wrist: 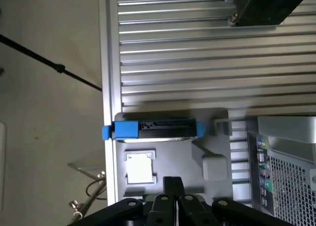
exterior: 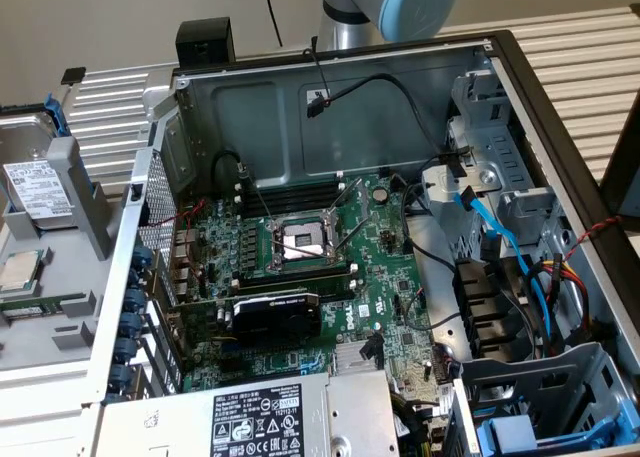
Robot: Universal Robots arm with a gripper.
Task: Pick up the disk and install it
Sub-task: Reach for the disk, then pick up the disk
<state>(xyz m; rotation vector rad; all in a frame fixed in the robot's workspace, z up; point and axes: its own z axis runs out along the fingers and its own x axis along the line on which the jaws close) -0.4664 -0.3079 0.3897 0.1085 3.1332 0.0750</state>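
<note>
The disk [exterior: 36,184] is a silver metal drive with a white label, clipped in a blue carrier. It stands on its edge in a grey holder [exterior: 88,192], at the exterior view's left.

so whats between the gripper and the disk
wrist view: bare grey holder between the shut gripper and the disk; a square chip sits just aside

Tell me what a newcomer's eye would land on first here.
The open computer case dominates the exterior view, its green motherboard laid bare at centre. At that view's left the disk stands in a grey holder, blue carrier showing. In the wrist view the shut gripper hovers clear of it.
</note>
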